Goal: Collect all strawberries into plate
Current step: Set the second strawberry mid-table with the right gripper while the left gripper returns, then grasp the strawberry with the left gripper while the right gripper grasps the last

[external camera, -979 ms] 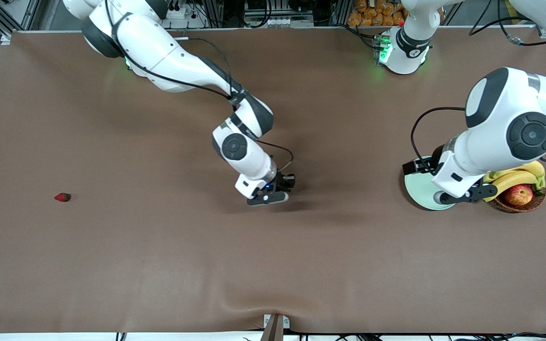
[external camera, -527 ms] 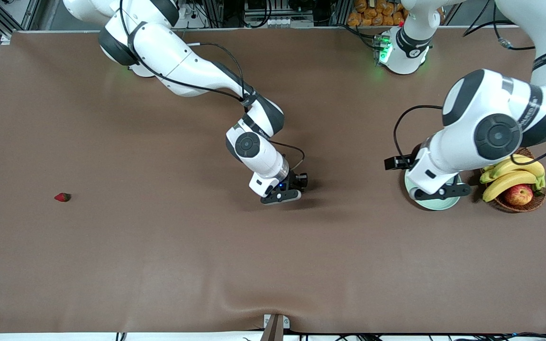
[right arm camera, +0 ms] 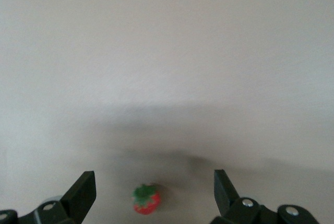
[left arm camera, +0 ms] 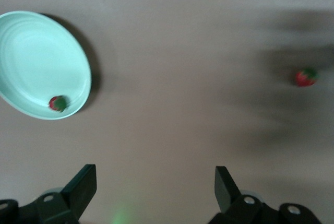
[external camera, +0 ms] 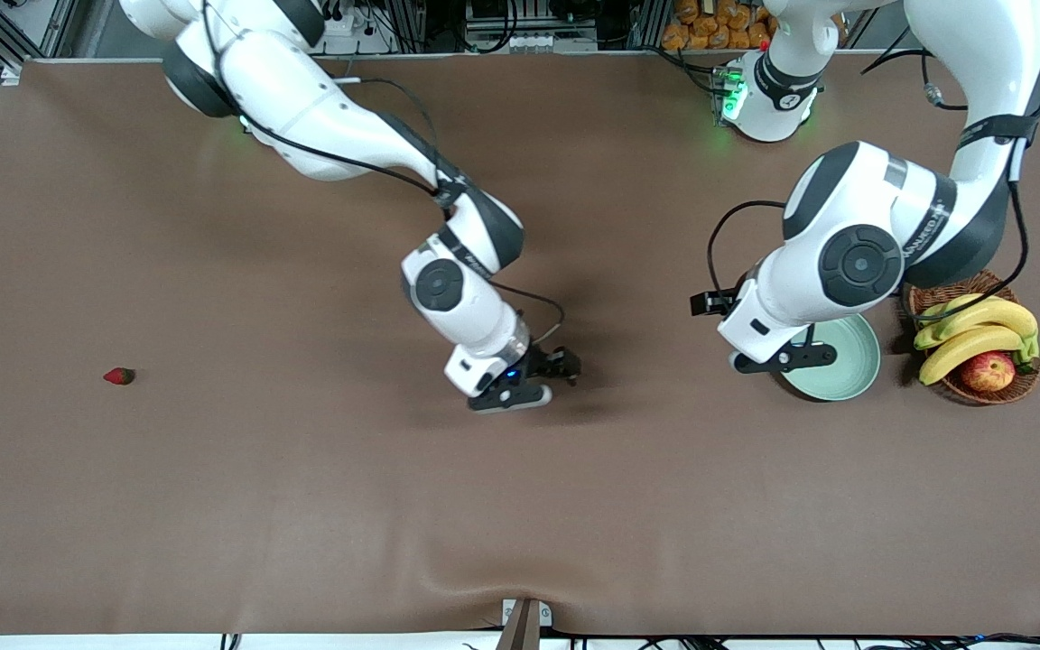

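A strawberry (right arm camera: 146, 199) lies on the brown cloth at the table's middle, between the spread fingers of my right gripper (right arm camera: 152, 185), which is open and low over it (external camera: 520, 395). The mint-green plate (external camera: 849, 361) sits beside the basket and holds one strawberry (left arm camera: 58, 103) near its rim (left arm camera: 78, 57). My left gripper (left arm camera: 154, 185) is open and empty over bare cloth just off the plate's edge (external camera: 782, 361). In the left wrist view a strawberry (left arm camera: 306, 77) lies on the cloth in shadow, apart from the plate. Another strawberry (external camera: 119, 376) lies alone toward the right arm's end.
A wicker basket (external camera: 980, 388) with bananas (external camera: 971, 329) and an apple (external camera: 988, 370) stands beside the plate at the left arm's end. Brown cloth covers the table, with a ripple near the front edge (external camera: 484, 578).
The right gripper has opened, and a strawberry now lies on the cloth between its fingers. The left arm has swung off the plate toward the table's middle, uncovering the plate.
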`<move>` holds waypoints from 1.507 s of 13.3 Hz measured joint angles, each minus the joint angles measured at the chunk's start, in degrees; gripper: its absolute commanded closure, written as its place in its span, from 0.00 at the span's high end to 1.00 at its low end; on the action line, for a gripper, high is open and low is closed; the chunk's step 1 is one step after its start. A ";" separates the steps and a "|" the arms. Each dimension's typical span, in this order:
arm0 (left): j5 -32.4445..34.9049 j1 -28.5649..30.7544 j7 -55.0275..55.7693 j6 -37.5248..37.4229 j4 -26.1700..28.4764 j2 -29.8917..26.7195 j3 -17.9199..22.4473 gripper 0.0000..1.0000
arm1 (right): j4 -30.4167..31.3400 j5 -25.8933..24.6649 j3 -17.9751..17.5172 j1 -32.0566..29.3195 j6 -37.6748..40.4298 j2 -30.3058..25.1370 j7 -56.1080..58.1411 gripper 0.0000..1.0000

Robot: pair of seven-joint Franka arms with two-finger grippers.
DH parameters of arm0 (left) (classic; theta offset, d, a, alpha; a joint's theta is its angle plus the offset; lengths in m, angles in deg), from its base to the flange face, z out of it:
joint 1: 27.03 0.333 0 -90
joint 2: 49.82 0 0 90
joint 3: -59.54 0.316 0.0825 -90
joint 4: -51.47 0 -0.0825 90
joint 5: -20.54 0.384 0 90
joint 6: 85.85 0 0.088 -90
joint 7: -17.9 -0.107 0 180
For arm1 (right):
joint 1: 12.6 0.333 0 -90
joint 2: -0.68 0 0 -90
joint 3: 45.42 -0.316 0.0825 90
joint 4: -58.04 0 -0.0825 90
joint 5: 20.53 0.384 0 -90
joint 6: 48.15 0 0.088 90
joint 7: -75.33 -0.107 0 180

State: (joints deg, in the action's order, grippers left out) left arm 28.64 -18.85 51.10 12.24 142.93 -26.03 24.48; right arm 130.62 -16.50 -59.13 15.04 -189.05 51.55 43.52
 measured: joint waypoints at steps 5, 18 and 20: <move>0.41 -4.68 0.54 8.62 -0.03 5.00 0.15 1.00 | 0.92 -0.01 0.42 -12.24 18.21 -8.00 0.98 1.00; 12.68 -26.36 27.19 31.29 -3.51 20.23 10.82 0.98 | 25.45 -9.59 0.66 -43.85 21.69 -25.50 35.15 1.00; 12.69 -27.76 28.69 34.12 -3.59 21.57 12.30 0.89 | 26.53 -10.49 0.70 -47.62 20.59 -25.56 40.87 1.00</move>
State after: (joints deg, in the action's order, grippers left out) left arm 41.34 -46.62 79.79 46.36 139.35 -4.45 36.78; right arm 157.15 -27.00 -58.43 -32.58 -168.47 25.98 84.39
